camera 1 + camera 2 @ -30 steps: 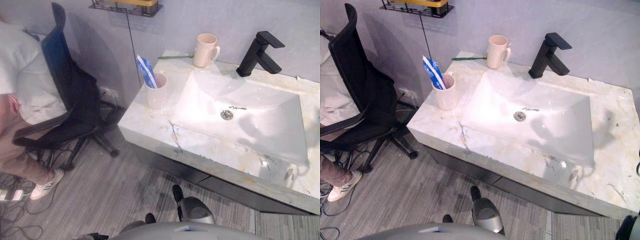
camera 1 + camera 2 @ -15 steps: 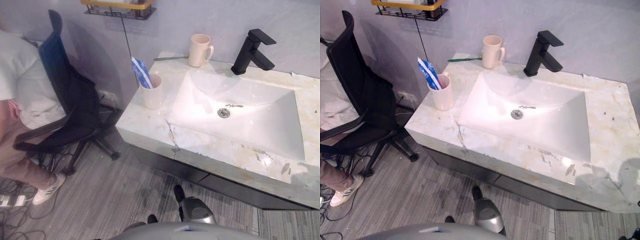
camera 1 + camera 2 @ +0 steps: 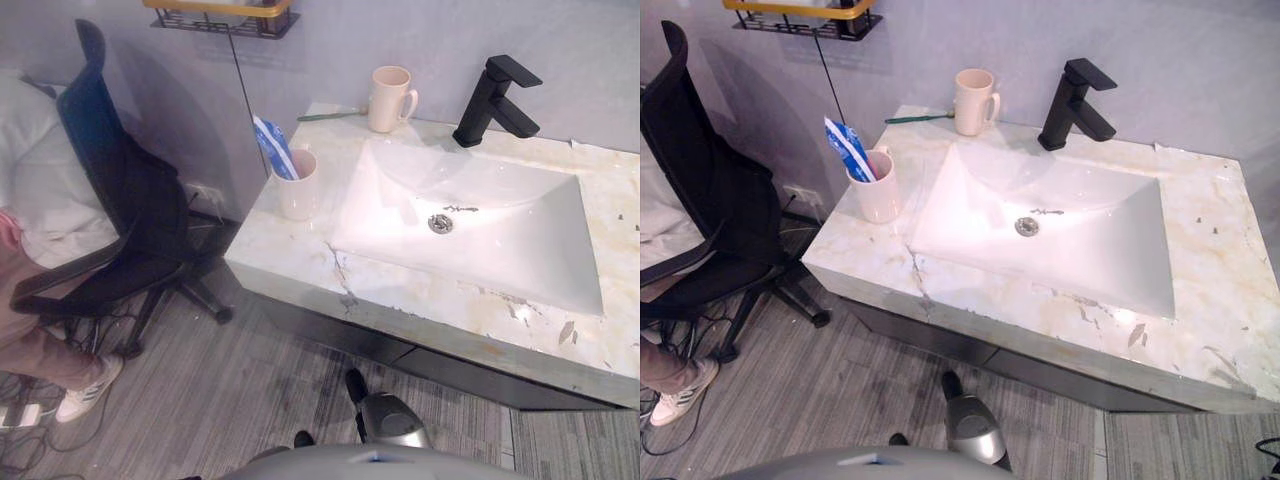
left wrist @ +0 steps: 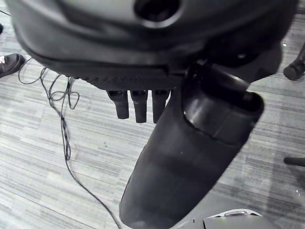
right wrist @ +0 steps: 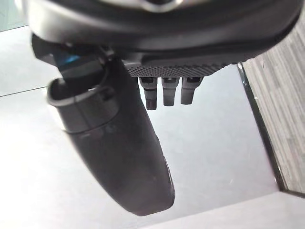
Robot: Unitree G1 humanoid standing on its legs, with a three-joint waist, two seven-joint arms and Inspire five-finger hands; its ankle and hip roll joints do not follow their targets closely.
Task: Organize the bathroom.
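Standing by the sink: a pale pink cup (image 3: 877, 188) on the marble tabletop (image 3: 1230, 300), left of the sink (image 3: 1040, 225), with a blue-and-white toothpaste tube (image 3: 848, 150) leaning inside it.
Mug: a cream mug (image 3: 973, 100) behind the sink's left corner, left of the black faucet (image 3: 1072, 103).
Toothbrush: a green toothbrush (image 3: 917, 119) flat on the tabletop, just left of the mug.
Left hand: left hand (image 4: 190, 157) over grey floor, fingers relaxed, holding nothing.
Right hand: right hand (image 5: 114, 143) likewise loose and empty.
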